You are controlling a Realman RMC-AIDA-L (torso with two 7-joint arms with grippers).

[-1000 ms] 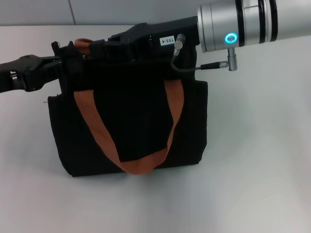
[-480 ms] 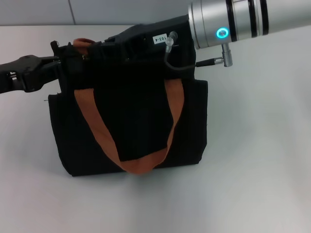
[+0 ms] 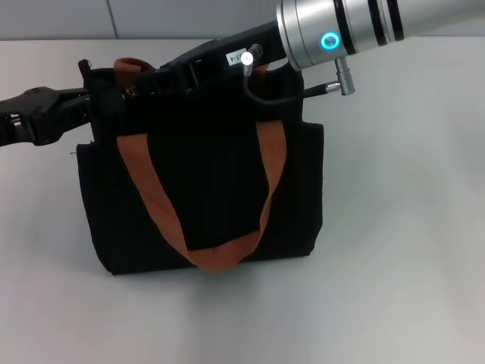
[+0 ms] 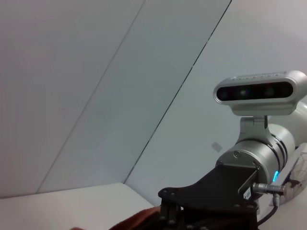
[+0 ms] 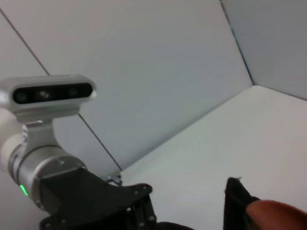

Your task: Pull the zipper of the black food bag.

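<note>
Black food bag point(image 3: 204, 189), upright on worktop point(image 3: 394, 227). Right claw point(image 3: 163, 76) over top edge, left claw point(image 3: 95, 95) at left corner; grip states cannot be told. Zipper hidden, track presumably running left-right between them

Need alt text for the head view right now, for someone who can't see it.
A black food bag with orange-brown straps stands on a white table. The left claw meets its top from one end, the right claw from the other.

small white label on right arm point(image 3: 236, 57), print unreadable
</note>
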